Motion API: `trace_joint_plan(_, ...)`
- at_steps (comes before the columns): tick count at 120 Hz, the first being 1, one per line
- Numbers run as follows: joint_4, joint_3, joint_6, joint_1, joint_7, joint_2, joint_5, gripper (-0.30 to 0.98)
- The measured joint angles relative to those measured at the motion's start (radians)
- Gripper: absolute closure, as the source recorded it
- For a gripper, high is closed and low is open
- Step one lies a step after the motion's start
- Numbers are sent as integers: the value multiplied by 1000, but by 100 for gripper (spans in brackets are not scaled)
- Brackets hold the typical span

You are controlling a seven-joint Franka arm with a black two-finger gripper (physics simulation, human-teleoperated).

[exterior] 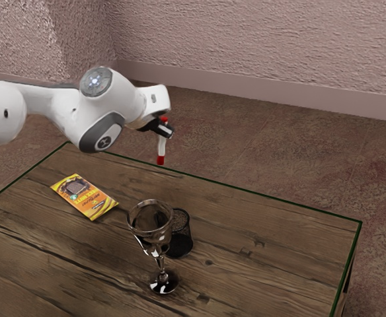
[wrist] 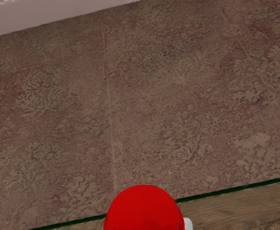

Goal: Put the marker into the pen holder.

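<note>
The jaws are closed on the marker (exterior: pixel 162 144), clamped around its upper part, with one dark finger on either side of the white barrel; a short red end pokes out above them, and most of the white barrel hangs below, finishing in a second red end that points down; the marker is close to upright, with a slight lean. It hangs in the air, clear of the desk (exterior: pixel 279 264), and in the exterior view its lower end appears just short of the line of the desk's far green edge; the wrist view has one red end large and round at its lower border, with a bit of white beside it and the desk's green edge and the patterned carpet (wrist: pixel 178 96) beyond. The pen holder (exterior: pixel 182 239), a black mesh cup, stands upright on the desk, lower than the jaws and well apart from them, toward the exterior view's camera; the marker is outside it. A stemmed glass (exterior: pixel 163 281) stands upright near the pen holder and partly overlaps it in the exterior view; whether the two touch, I cannot tell. A yellow and orange packet (exterior: pixel 84 197) lies flat on the desk, toward the exterior view's left.
</note>
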Motion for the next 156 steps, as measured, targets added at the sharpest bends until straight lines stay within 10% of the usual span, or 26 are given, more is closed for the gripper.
trace_joint_plan(123, -342, -119, -33, -47, -570, -223, 2, 76)
trace_joint_plan(156, -341, -121, -87, -47, -637, -238, -1, 24)
